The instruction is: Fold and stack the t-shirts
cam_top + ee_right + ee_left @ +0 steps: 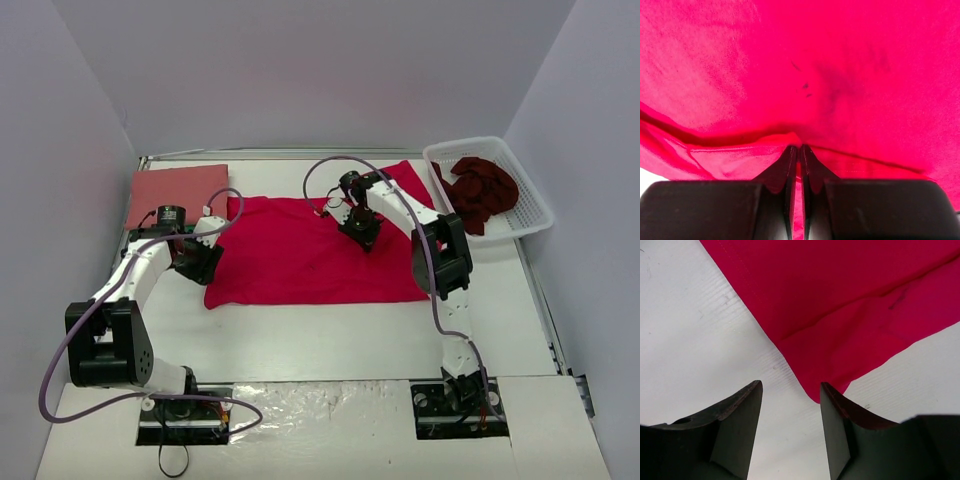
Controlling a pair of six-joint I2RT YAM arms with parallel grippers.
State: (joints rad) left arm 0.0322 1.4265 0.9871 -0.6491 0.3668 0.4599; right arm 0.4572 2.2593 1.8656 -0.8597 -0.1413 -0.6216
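Crimson t-shirt (300, 265) lies spread flat on the worktop (330, 340). Right claw (799, 150) pinches a fold in its far right part. Left claw (790, 385), half spread and empty, hovers just beside its left edge.

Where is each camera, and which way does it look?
Top external: above, behind the arms, looking down on the table; both arms show.
Left wrist: on the left arm, facing a corner of the crimson t-shirt; open left gripper shows.
Right wrist: on the right arm, close over that shirt; right gripper pinches it.
All three see that shirt.
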